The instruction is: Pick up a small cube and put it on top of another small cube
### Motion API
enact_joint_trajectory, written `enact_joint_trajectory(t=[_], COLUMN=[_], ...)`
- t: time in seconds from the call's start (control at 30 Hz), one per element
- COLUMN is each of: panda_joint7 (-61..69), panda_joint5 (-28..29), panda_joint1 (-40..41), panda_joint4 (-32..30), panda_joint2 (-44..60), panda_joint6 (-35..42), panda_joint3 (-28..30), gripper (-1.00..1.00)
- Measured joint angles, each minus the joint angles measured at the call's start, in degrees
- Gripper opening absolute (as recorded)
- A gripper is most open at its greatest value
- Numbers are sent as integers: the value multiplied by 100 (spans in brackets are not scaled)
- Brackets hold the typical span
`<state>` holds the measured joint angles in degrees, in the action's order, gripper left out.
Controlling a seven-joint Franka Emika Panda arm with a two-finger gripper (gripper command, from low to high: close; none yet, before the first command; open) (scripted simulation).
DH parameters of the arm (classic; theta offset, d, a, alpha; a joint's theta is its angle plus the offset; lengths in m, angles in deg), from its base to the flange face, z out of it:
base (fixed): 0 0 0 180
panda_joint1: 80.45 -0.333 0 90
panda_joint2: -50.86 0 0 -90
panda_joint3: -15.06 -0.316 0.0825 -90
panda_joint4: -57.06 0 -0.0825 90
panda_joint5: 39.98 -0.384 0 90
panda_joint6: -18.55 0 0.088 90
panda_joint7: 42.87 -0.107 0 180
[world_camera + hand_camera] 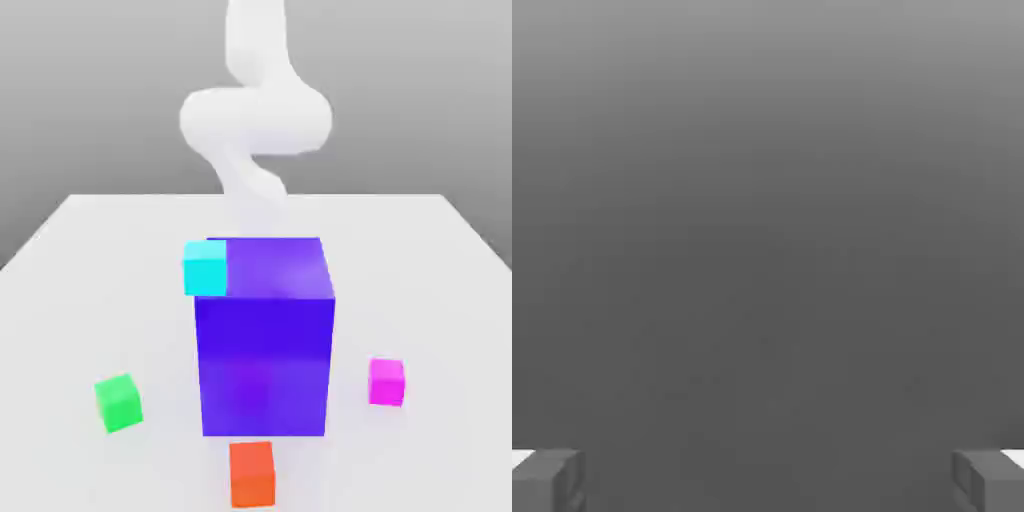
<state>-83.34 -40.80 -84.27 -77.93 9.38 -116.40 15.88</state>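
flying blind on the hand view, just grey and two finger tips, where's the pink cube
Observer: The small magenta cube sits on the white table, toward the exterior view's right of the big blue-purple cube, apart from it.
Operator: anything stacked yet
Observer: No. A cyan cube sits at the big cube's upper left corner; whether it touches I cannot tell.
Operator: other small ones
Observer: A green cube lies toward the exterior view's left, an orange cube in front of the big cube.
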Motion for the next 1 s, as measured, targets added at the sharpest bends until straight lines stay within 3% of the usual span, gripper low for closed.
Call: enact_joint_trajectory(t=[0.47,0.67,0.9,0.93,1.0], panda_joint7=[3397,4383,4340,4333,4332], panda_joint5=[-428,-53,282,282,283], panda_joint1=[-2157,-2656,-2814,-2824,-2824], panda_joint4=[-1994,-2807,-2688,-2657,-2657], panda_joint2=[2886,4054,5482,5669,5669], panda_joint6=[-2026,-2883,-4034,-4186,-4185], panda_joint3=[37,-267,-116,-109,-109], gripper=[0,0,0,-100,-100])
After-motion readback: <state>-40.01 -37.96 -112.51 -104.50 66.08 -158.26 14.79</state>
